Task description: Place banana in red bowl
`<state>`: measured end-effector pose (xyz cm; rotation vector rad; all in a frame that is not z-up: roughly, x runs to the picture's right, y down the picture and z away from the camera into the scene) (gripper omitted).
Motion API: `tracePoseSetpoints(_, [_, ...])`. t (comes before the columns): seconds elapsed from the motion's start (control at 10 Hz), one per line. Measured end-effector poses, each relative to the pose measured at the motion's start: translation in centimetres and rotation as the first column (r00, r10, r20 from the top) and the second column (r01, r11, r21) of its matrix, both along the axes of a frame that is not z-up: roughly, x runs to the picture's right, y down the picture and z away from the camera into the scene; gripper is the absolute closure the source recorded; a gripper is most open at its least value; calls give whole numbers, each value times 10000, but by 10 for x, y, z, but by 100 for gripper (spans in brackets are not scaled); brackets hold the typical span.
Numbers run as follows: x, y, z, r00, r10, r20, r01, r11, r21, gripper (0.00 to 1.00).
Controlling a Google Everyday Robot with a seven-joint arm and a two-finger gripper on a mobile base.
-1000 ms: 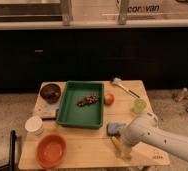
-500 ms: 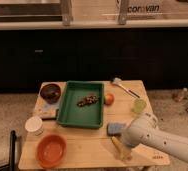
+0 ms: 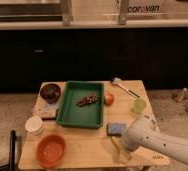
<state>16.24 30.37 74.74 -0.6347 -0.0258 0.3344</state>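
The banana (image 3: 118, 150), small and pale yellow, lies on the wooden table near its front edge, just in front of the blue sponge (image 3: 116, 129). The red bowl (image 3: 51, 149) sits at the front left corner of the table, apart from the banana. My white arm reaches in from the lower right. Its gripper (image 3: 122, 146) is right over the banana's right end and is mostly hidden by the arm's bulky wrist (image 3: 139, 135).
A green tray (image 3: 69, 112) holding a brown item (image 3: 88, 100) stands mid-table. Around it are a dark maroon bowl (image 3: 50, 91), a white cup (image 3: 34, 124), an orange fruit (image 3: 109, 99), a green cup (image 3: 139, 105) and a brush (image 3: 124, 87). A dark counter runs behind.
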Motion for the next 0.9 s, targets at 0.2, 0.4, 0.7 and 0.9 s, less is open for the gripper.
tracePoseSetpoints(0.2, [-1, 7, 5, 9999, 88, -59, -89, 9997, -217, 20])
tracePoseSetpoints(0.4, [-1, 12, 13, 9998, 124, -150, -130, 9992, -385, 20])
tracePoseSetpoints(0.7, [-1, 11, 23, 9992, 111, -392, -128, 9989, -449, 34])
tracePoseSetpoints(0.9, [0, 10, 29, 9982, 143, -582, -172, 9987, -489, 57])
